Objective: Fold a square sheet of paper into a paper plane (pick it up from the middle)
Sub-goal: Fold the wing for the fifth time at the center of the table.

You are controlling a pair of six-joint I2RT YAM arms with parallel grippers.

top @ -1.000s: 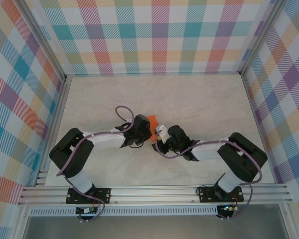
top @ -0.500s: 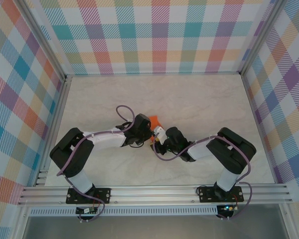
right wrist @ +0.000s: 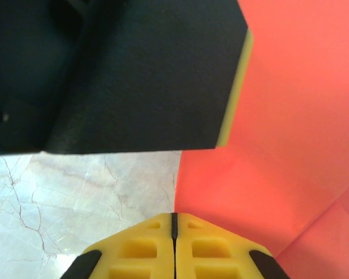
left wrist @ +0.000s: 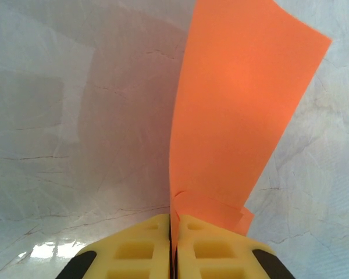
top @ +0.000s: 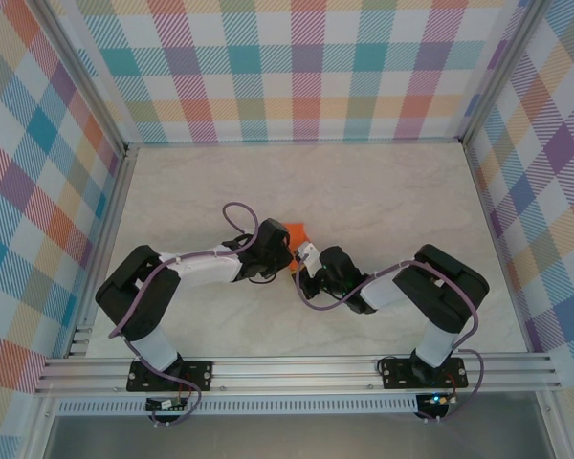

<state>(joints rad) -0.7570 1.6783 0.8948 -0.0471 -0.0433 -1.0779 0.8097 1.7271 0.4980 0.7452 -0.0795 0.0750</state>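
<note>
Two closed tools, left tool and right tool, pinching orange paper

Both arms fold in from the tabletop's near edge; left arm elbow out toward the left edge, right arm elbow toward the right edge; wrists low, converging near the tabletop centre; left gripper jaws pressed together, pinching the orange paper in the seam; right gripper jaws also closed flush, paper edge running into the seam; the two grippers sit just beside each other, tips nearly touching.
</note>
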